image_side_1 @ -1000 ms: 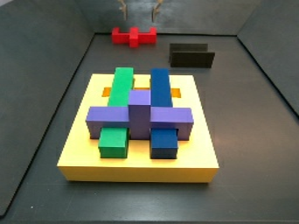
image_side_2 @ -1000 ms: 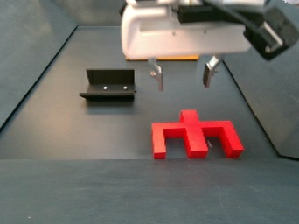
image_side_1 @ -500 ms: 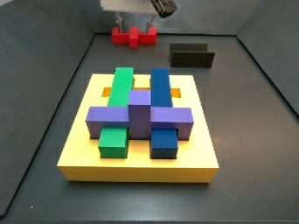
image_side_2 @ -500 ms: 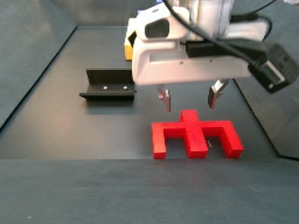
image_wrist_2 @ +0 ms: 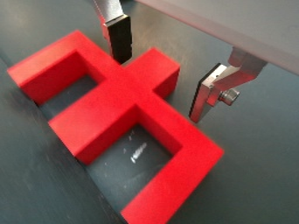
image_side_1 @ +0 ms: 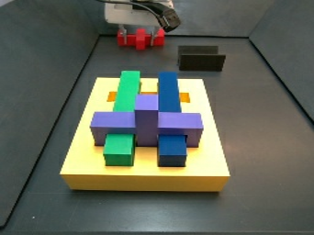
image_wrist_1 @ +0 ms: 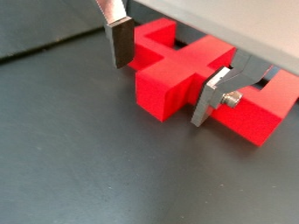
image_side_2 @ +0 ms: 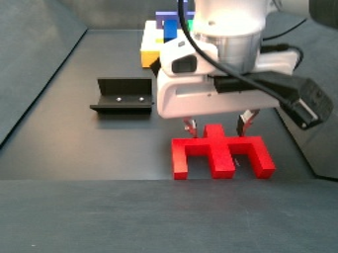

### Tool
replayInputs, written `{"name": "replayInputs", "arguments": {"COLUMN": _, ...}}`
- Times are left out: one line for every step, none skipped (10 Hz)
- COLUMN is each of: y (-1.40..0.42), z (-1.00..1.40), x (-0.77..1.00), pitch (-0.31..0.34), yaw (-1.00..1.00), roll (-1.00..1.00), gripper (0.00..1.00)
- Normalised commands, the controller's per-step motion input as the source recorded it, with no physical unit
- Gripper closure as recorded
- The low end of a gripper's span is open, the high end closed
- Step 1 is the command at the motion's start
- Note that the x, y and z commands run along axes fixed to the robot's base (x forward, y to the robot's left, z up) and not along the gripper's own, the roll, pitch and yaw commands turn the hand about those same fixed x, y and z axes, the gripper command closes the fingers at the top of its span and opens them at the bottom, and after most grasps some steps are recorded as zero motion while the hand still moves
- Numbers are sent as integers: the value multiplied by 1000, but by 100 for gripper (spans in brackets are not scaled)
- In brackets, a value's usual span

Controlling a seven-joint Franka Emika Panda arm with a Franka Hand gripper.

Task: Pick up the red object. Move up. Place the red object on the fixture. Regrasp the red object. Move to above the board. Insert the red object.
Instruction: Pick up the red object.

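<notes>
I am seeing the gripper [image_side_2: 216,126] sitting low over the red object [image_side_2: 220,156], with its jaws spread and one finger on either side of the central stub. In both wrist views the fingers [image_wrist_1: 118,39] [image_wrist_2: 212,92] are standing clear of the red faces, so nothing is being pinched. The red object [image_wrist_1: 193,79] is lying flat on the dark tabletop, near the far edge in a side view [image_side_1: 140,38], legs resting on the floor.

The fixture [image_side_2: 123,96] is standing apart from the red object, off to one side and nearer the board. The board [image_side_1: 86,156] is occupying the middle of the table, carrying green [image_side_1: 128,88], blue [image_side_1: 168,90] and purple [image_side_1: 147,122] blocks, well apart from the gripper [image_side_1: 140,29].

I am finding no readable writing, labels or brand marks on any item in view.
</notes>
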Motion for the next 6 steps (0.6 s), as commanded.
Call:
{"name": "replayInputs", "arguments": {"y": 117, "z": -129, "x": 0, "pitch": 26, "yaw": 0, "roll": -13, "gripper": 0}}
{"name": "replayInputs", "arguments": {"y": 86, "z": 0, "x": 17, "pitch": 4, "yaw": 0, "roll": -34, "gripper": 0}}
{"name": "replayInputs", "arguments": {"y": 0, "z": 0, "x": 0, "pitch": 0, "yaw": 0, "roll": 0, "gripper": 0}}
{"name": "replayInputs", "arguments": {"y": 0, "z": 0, "x": 0, "pitch": 0, "yaw": 0, "roll": 0, "gripper": 100}}
{"name": "replayInputs", "arguments": {"y": 0, "z": 0, "x": 0, "pitch": 0, "yaw": 0, "roll": 0, "gripper": 100}}
{"name": "replayInputs", "arguments": {"y": 0, "z": 0, "x": 0, "pitch": 0, "yaw": 0, "roll": 0, "gripper": 100}}
